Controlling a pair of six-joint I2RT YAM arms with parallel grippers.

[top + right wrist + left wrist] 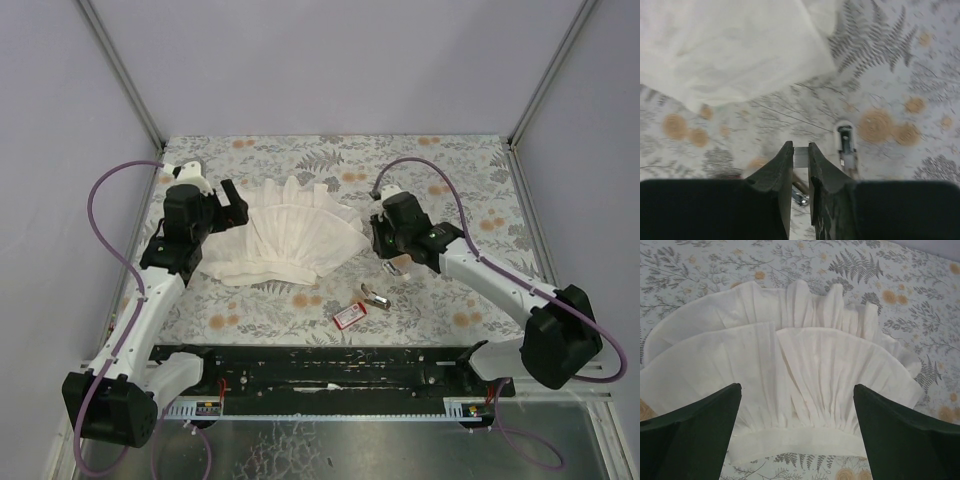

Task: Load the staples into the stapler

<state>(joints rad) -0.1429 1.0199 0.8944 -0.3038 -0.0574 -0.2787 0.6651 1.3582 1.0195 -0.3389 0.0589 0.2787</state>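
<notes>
Right arm (490, 275) poised over the flowered tabletop (480, 200): its jaws are pressed almost together, pinching a small pale sliver that appears to be the staples (801, 157).

The stapler (847, 145) lies on the tabletop just to the right of those jaws, close beside them but not touching. Its long axis runs nearly parallel to the fingers, and its white-tipped end points away from the wrist. A dark slot along its top looks open, though the wrist view is too blurred to be sure.

The red box (349, 316) sits on the far side of the jaws from the stapler.

The left arm (160, 290) has its jaws spread wide over the white pleated cloth (805, 355), well apart from the stapler. The right arm is by far the nearer. The coming move likely calls for a short sideways shift to line the strip up along the slot.
</notes>
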